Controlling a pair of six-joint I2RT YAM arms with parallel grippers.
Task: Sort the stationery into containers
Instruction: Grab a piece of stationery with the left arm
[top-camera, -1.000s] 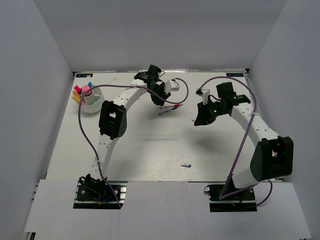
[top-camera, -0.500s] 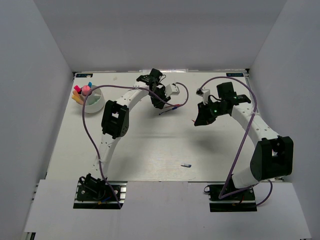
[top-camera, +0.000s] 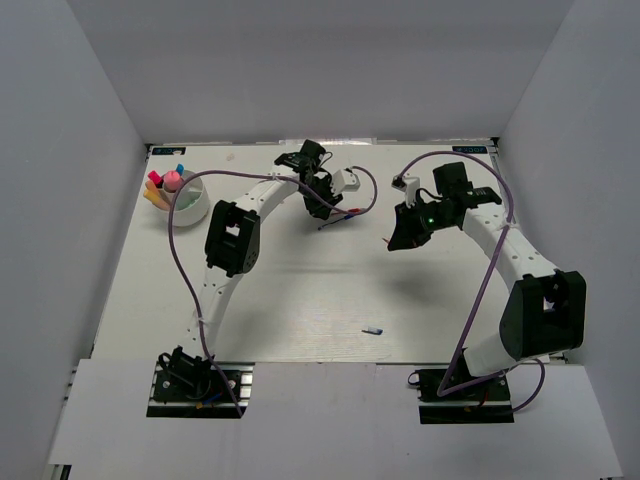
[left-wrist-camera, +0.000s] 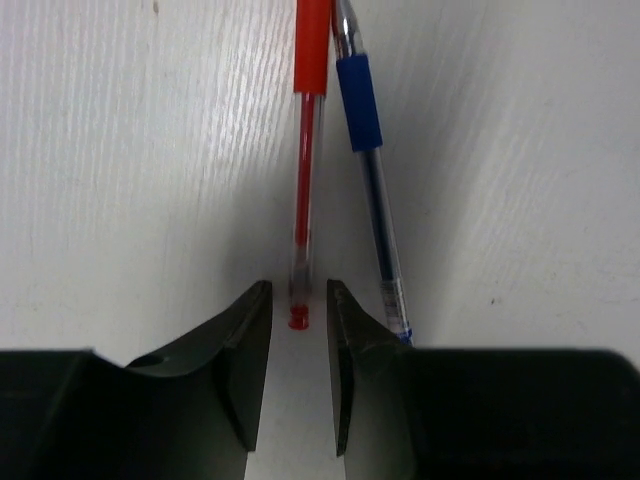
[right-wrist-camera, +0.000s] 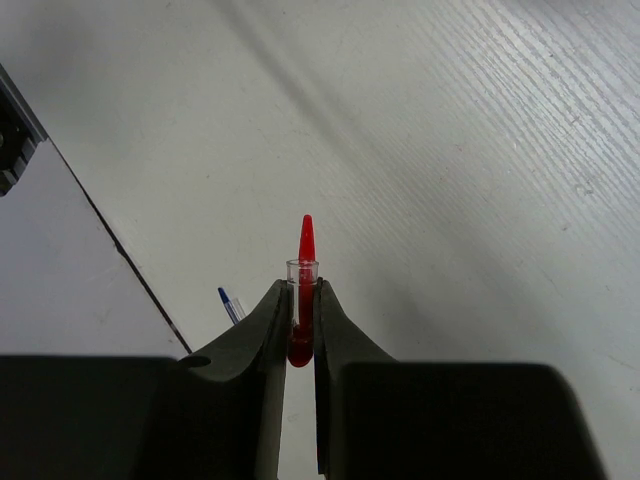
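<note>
A red pen (left-wrist-camera: 305, 180) and a blue pen (left-wrist-camera: 372, 190) lie side by side on the white table, seen in the top view as thin pens (top-camera: 340, 216) near the back middle. My left gripper (left-wrist-camera: 298, 288) is low over them and open, its jaws on either side of the red pen's near end without pinching it. My right gripper (right-wrist-camera: 301, 285) hovers above the table at the right (top-camera: 400, 238), shut on a small red pen cap (right-wrist-camera: 306, 235) that sticks out past its fingertips. The white bowl (top-camera: 192, 217) stands at the back left, holding several coloured markers (top-camera: 165, 183).
A small blue-tipped piece (top-camera: 372, 330) lies alone on the table toward the near edge, also visible below my right gripper (right-wrist-camera: 230, 303). Purple cables loop over both arms. White walls close in the table on three sides.
My left gripper has moved down toward the two pens. The right arm has barely moved and keeps the red cap.
</note>
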